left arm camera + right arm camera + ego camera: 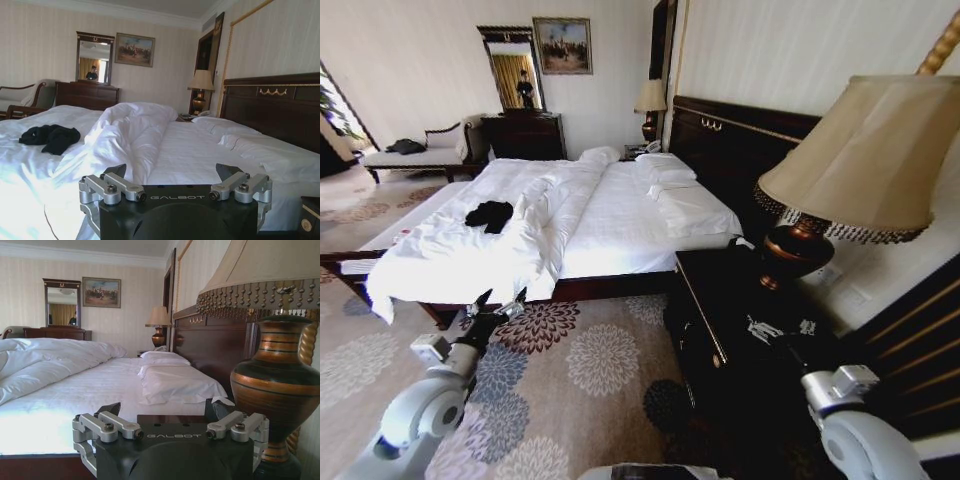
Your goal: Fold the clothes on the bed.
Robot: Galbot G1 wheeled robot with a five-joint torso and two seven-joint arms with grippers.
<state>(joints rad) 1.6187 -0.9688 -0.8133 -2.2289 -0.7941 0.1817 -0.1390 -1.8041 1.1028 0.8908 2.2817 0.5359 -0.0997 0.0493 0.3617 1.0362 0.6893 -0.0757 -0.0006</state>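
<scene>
The clothes, a black T-shirt (488,215), lie crumpled on the left half of the bed (620,215), beside a bunched ridge of white duvet (545,215). In the left wrist view the T-shirt (50,137) rests just left of the duvet (132,135) ridge. My left gripper (498,304) hovers over the carpet short of the bed's near side, open and empty, well short of the shirt; the left wrist view shows this gripper (172,172) with its fingers spread. My right gripper (778,328) hangs open above the dark nightstand, and in the right wrist view it (164,410) holds nothing.
A dark nightstand (715,330) with a large fringed lamp (865,150) stands close at the right; the lamp base (277,390) is right beside my right gripper. Flowered carpet (590,370) lies between me and the bed. A chaise (420,150) and a dresser (525,135) line the far wall.
</scene>
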